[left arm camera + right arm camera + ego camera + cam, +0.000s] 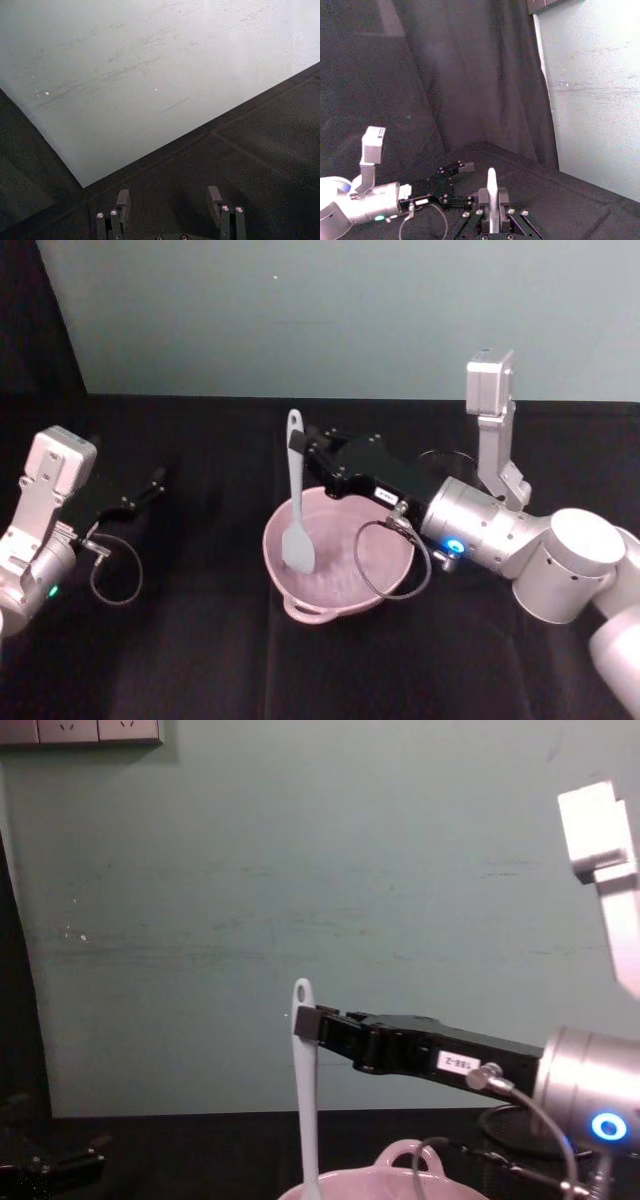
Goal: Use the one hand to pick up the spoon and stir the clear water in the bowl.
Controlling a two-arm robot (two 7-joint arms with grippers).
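Right gripper (300, 447) reaches in from my right, above the bowl (283, 562); its fingers are clamped on the upper handle of the spoon (297, 510), just below the hole at the handle's end; blue ring lit on the silver arm behind it.

Spoon stands close to upright, paddle head down inside the bowl, on the bowl's left side; I cannot tell whether the head touches the bottom; chest view has the handle (307, 1100) running straight down from the right gripper (305, 1022) and in front of the pink rim (370, 1185).

Bowl sits mid-desk on the black cloth, loop handle on the near rim toward me; a cable from the right arm loops over its right rim.

Right wrist view: spoon handle (491, 197) pinched between the right gripper's fingers (490, 196).

Left gripper (155, 480) is low over the desk (200, 640) at my far left, well apart from the bowl; left wrist view shows its fingers (123, 200) spread apart, holding nothing.
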